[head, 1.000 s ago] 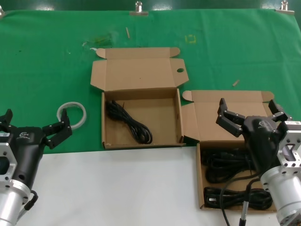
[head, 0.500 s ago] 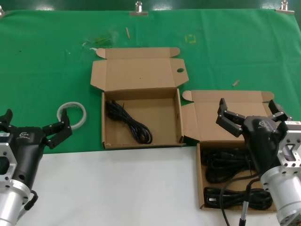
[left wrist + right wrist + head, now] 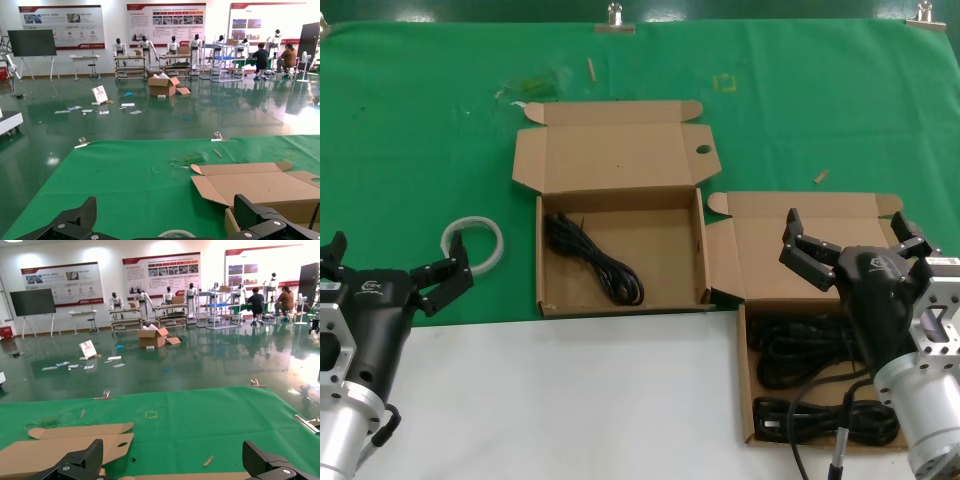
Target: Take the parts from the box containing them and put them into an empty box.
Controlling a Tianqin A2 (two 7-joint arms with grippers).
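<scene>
The source box (image 3: pixel 820 390), at the tabletop's right front, held tangled black cables (image 3: pixel 810 360); the wider box (image 3: pixel 620 255) left of it held one cable (image 3: pixel 595 262). The right end effector (image 3: pixel 848 245) hovered wide open above the source; the left end effector (image 3: pixel 385 270) waited open. Intertwined cords might drag neighbours out.

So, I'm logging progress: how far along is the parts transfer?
Done: one black cable lies in the wider box. In hand: nothing; the open right tool hovers over the narrower box. Left: several cables there await moving. The left tool waits open, low left.
</scene>
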